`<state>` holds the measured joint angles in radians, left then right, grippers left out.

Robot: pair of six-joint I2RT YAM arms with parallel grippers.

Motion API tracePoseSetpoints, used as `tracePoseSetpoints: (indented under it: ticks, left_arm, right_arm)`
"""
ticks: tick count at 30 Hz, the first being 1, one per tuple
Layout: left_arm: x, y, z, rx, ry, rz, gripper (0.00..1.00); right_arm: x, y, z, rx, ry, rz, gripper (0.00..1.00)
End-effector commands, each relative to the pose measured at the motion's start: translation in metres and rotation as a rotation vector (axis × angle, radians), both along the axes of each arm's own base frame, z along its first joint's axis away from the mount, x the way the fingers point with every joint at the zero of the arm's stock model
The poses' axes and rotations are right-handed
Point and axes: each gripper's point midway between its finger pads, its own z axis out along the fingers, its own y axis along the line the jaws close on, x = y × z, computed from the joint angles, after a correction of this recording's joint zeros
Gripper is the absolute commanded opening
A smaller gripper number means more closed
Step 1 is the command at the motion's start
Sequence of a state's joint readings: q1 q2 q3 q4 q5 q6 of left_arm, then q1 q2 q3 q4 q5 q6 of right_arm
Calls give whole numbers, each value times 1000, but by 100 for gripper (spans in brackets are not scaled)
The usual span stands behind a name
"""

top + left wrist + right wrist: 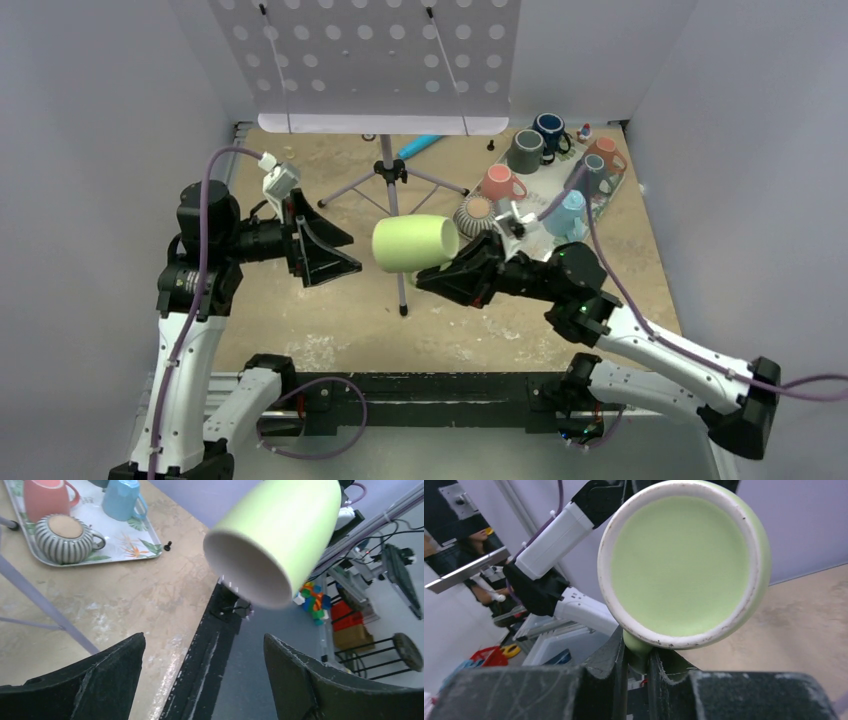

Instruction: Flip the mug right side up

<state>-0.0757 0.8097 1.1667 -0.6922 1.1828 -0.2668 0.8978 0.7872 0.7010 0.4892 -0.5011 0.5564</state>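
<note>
A light green mug hangs on its side above the middle of the table. My right gripper is shut on its handle from the right. In the right wrist view the mug's flat base faces the camera, and the handle sits pinched between the fingers of the right gripper. The mug's open mouth points left, toward my left gripper. That gripper stands open a short way off and level with the mug. In the left wrist view nothing lies between the fingers of the left gripper.
A tripod stand carrying a perforated white board stands behind and under the mug. A tray at the back right holds several mugs, with a striped mug at its near end. A blue pen lies at the back.
</note>
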Motion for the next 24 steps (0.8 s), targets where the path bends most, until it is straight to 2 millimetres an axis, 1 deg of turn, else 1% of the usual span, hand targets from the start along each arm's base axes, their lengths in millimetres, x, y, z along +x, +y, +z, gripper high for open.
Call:
tracePoseSetpoints:
  ticks: [1, 2, 3, 5, 10, 11, 13, 14, 15, 16, 17, 19, 21, 24]
  left_arm:
    - [-3, -13, 30, -107, 39, -69, 91]
    - [-3, -13, 30, -115, 50, -73, 90]
    - [-4, -14, 30, -122, 56, -80, 88]
    - [-6, -14, 31, -130, 59, -93, 83]
    - [-10, -15, 35, -140, 66, -121, 64]
    - [-12, -15, 37, -141, 59, -132, 63]
    - [-16, -14, 38, -127, 27, -144, 64]
    - [-16, -13, 36, -108, 7, -135, 65]
    - [-15, -12, 33, -87, -10, -119, 67]
    - [-14, -11, 31, -68, -41, -112, 69]
    - [-14, -11, 30, -67, -35, -119, 71]
    - [-15, -13, 35, -89, -25, -149, 74]
    - [-14, -14, 40, -116, -22, -153, 77]
    - [-13, -16, 48, -133, -19, -139, 81]
  right_arm:
    - [-9, 18, 81, 179, -157, -8, 0]
    - [-6, 27, 80, 166, -157, 0, 0]
    - [-7, 30, 83, 169, -165, 11, 0]
    - [-5, 40, 80, 159, -160, 29, 0]
    - [-1, 48, 74, 161, -157, 35, 0]
    - [-1, 46, 75, 167, -157, 34, 0]
    - [4, 35, 78, 179, -154, -20, 0]
    - [7, 28, 81, 181, -163, -55, 0]
    - [10, 21, 81, 164, -161, -92, 0]
    - [12, 14, 82, 158, -170, -119, 0]
    - [12, 7, 84, 160, -177, -139, 0]
    - [11, 0, 85, 161, -180, -154, 0]
    - [10, 5, 81, 149, -174, -134, 0]
    - [9, 19, 76, 147, -164, -76, 0]
